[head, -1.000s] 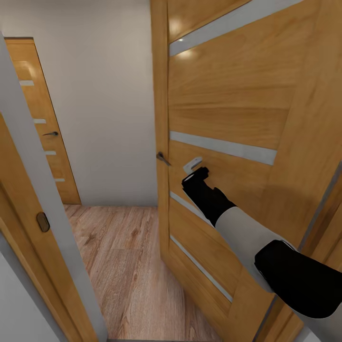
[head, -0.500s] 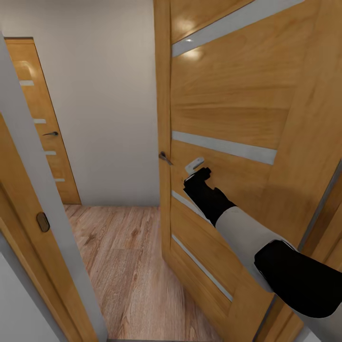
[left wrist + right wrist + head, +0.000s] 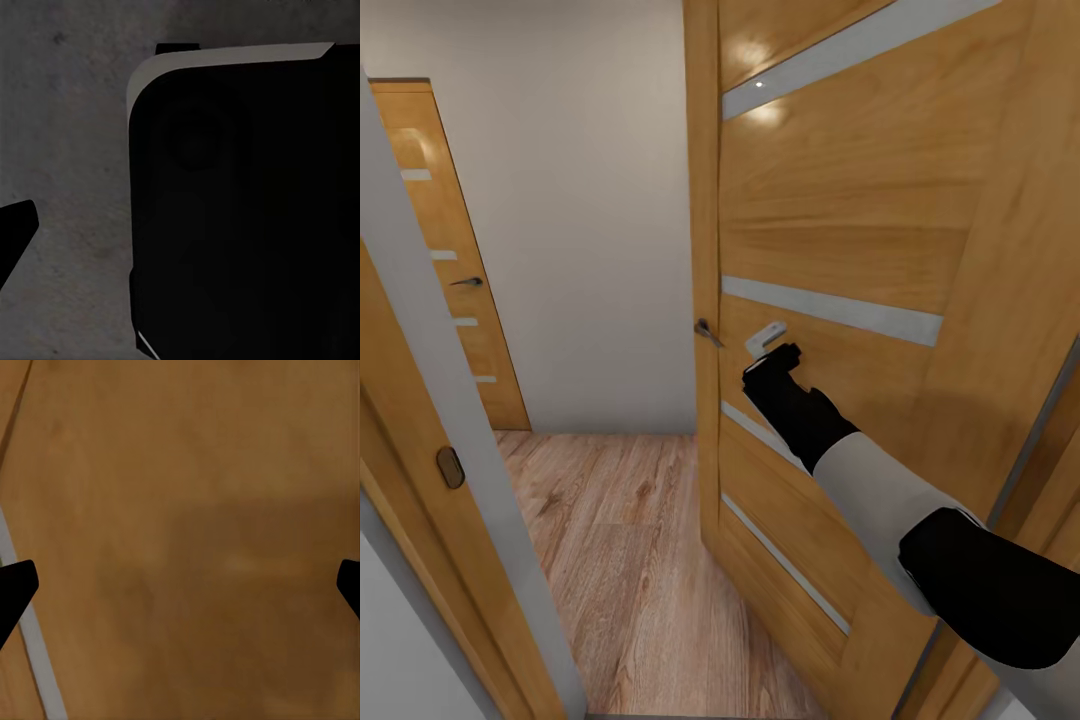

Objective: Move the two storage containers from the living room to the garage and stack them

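Note:
The two storage containers are out of view. My right arm reaches forward to a honey-wood door (image 3: 840, 230) with frosted strips, which stands ajar. My right gripper (image 3: 766, 343) rests against the door's face just right of its dark lever handle (image 3: 707, 334). In the right wrist view the right gripper (image 3: 180, 585) is open, its dark fingertips (image 3: 15, 589) far apart against the wood panel, holding nothing. My left gripper (image 3: 180, 225) hangs over dark grey concrete floor (image 3: 67, 135), with one fingertip (image 3: 15, 229) showing beside a black robot part.
Through the opening lie a light wood-plank floor (image 3: 610, 520) and a white wall (image 3: 580, 220). A second wood door (image 3: 450, 270) stands at the back left. The door frame (image 3: 430, 420) with its strike plate bounds the opening on the left.
The door has swung slightly further open to the right. My right gripper has shifted a little upward on the door's face.

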{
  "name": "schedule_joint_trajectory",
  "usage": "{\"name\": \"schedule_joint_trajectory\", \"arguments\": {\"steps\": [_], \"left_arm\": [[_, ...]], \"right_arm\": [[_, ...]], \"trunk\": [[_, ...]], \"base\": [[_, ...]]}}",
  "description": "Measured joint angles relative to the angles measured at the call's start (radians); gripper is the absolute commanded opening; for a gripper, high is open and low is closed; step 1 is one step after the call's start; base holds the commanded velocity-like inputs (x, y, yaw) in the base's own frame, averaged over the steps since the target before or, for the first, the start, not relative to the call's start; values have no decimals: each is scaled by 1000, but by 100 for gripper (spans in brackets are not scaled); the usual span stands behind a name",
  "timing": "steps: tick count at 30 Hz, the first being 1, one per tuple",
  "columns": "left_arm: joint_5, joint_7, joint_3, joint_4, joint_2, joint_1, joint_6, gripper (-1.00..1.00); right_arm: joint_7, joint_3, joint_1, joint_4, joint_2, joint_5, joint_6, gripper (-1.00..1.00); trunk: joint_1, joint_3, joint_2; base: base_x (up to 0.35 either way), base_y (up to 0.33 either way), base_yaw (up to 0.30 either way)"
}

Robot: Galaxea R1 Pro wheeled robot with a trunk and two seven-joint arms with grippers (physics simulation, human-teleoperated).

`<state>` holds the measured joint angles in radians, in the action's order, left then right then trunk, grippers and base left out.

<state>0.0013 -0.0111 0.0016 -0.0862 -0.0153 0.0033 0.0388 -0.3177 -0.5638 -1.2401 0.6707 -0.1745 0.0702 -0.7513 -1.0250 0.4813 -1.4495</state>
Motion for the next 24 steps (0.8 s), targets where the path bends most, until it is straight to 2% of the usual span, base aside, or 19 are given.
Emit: {"name": "schedule_joint_trajectory", "arguments": {"steps": [4,6,8,11,14,24], "left_arm": [[0,0,0,0,0,0,0,100],[0,0,0,0,-1,0,-1,100],[1,0,0,0,-1,1,-1,100],[1,0,0,0,-1,0,0,100],[0,0,0,0,-2,0,0,100],[0,1,-2,-16,-2,0,0,100]], "right_arm": [[7,2,0,34,0,-15,0,100],[25,2,0,68,0,-54,-1,100],[69,1,0,95,0,-122,-2,100],[168,1,1,105,0,-183,-2,100],[217,-1,0,108,0,-196,-3,100],[224,-4,0,108,0,-188,-2,100]], "trunk": [[0,0,0],[0,0,0],[0,0,0],[0,0,0],[0,0,0],[1,0,0]], "base": [[0,0,0],[0,0,0],[0,0,0],[18,0,0],[89,0,0],[265,0,0]]}}
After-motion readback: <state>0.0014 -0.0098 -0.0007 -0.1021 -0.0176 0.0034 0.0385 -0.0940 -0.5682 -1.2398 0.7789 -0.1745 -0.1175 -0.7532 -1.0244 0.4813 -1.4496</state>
